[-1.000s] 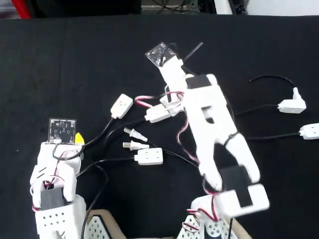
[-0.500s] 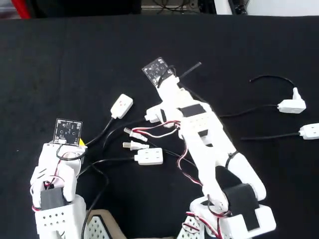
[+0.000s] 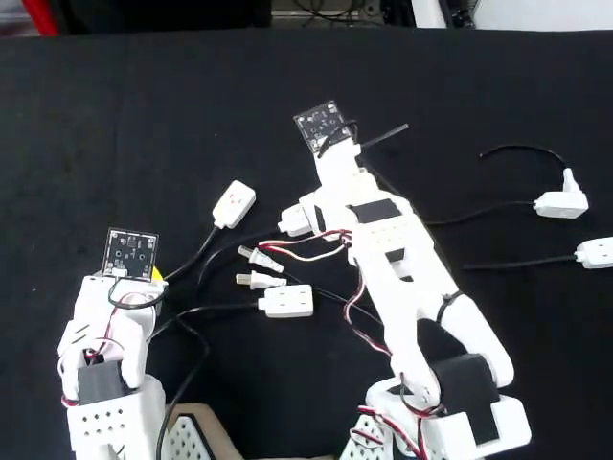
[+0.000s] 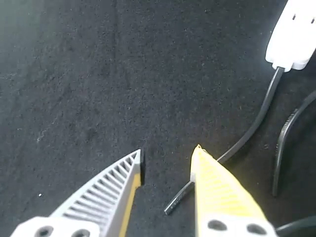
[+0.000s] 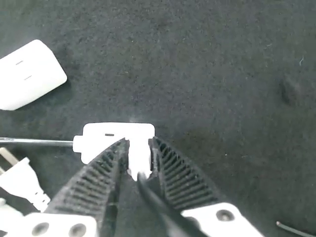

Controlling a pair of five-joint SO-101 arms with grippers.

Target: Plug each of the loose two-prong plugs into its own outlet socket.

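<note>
- What's on the table (image 3: 115,105)?
- On my feed it's black. Left of centre I see an upper socket (image 3: 233,204), a middle socket (image 3: 295,222) and a lower socket (image 3: 286,301), with one plug (image 3: 259,257) and a second plug (image 3: 257,280) between them.
- And the right edge?
- A white plug (image 3: 560,203), an edge socket (image 3: 596,251) and black cords (image 4: 257,118).

The high camera looks steeply down over the black table (image 3: 115,86), taking in its far edge. The left wrist camera sits close behind the left gripper (image 4: 168,149), low over the table, and catches a white socket (image 4: 294,34) — probably the upper one left of the table's middle in the high view (image 3: 233,204). The right wrist camera peers down past the right gripper (image 5: 139,143) at a socket block (image 5: 106,136) — seen also from the high camera (image 3: 299,218).
</note>
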